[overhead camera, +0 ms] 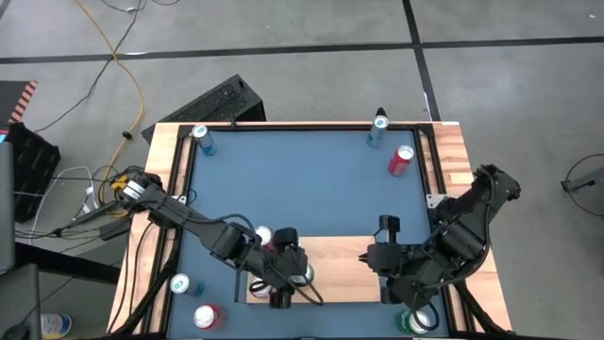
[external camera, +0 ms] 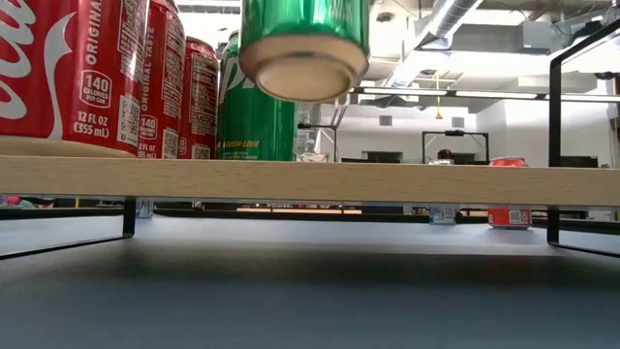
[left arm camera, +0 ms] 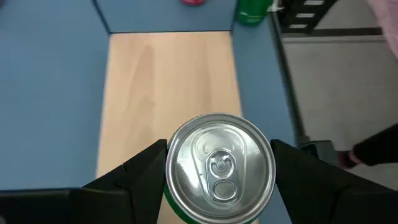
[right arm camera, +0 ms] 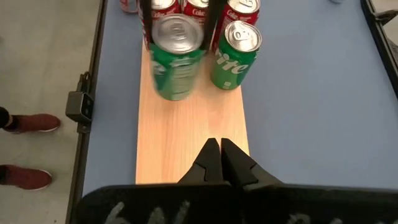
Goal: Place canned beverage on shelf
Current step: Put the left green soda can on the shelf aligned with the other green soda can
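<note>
Green can held above shelf by left gripper

Green can (external camera: 304, 44) hangs clear of the shelf (external camera: 387, 180); in the low view its pale base shows with open air under it. Left gripper (left arm camera: 219, 171) has its jaws clamped on the can's sides, one dark finger (left arm camera: 140, 174) on each flank, can upright with the pull-tab top facing the wrist camera. Position: over the shelf's left end, near the table's (overhead camera: 302, 179) front edge.

On the shelf's left end stand red cola cans (external camera: 68, 73) in a row and one green lemon-lime can (right arm camera: 234, 55) just beside the held can. Bare light wood runs from there to the right end.

Right gripper (right arm camera: 221, 163) sits at the shelf's right end, jaws pressed together with nothing between them.

Elsewhere on the table: a red can (overhead camera: 401, 160) and a blue can (overhead camera: 377, 129) near the back right corner, a blue can (overhead camera: 202, 140) at the back left corner, other cans along the front edge.
</note>
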You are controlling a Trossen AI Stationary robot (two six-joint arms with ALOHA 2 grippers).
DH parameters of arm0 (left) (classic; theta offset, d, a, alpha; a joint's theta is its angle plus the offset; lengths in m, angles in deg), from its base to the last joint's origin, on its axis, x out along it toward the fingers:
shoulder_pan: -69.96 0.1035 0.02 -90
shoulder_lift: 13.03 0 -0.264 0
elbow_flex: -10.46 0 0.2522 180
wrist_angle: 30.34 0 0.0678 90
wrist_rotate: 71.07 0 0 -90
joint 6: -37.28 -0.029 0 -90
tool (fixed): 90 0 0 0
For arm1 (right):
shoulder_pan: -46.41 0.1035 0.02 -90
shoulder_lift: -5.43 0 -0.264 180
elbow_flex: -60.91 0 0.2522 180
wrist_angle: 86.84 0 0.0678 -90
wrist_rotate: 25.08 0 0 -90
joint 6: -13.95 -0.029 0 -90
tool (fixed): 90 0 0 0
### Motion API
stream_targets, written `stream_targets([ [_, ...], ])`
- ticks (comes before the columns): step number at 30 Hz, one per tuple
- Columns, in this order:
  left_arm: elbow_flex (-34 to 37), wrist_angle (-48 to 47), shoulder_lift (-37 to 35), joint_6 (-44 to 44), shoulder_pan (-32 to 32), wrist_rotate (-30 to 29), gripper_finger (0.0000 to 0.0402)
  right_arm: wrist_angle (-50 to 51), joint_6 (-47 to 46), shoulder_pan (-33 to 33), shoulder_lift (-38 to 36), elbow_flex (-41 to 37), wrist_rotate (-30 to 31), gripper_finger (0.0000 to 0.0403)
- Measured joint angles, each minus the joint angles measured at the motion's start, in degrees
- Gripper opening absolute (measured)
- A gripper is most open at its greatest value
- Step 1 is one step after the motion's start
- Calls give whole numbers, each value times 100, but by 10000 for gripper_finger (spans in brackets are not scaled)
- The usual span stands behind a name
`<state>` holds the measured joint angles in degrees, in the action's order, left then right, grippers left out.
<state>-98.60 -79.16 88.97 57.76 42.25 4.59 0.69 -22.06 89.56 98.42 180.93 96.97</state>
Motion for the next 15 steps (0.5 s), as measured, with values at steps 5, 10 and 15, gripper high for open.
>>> stream_targets([
  [5,185,31,-15,-14,-12,-29,241,-4,44,-19,0,0,0,0],
  [10,555,497,-11,45,-4,117,241,-21,44,-16,0,0,-2,0],
  [15,622,488,-48,145,-11,105,241,-94,44,-1,0,0,-2,0],
])
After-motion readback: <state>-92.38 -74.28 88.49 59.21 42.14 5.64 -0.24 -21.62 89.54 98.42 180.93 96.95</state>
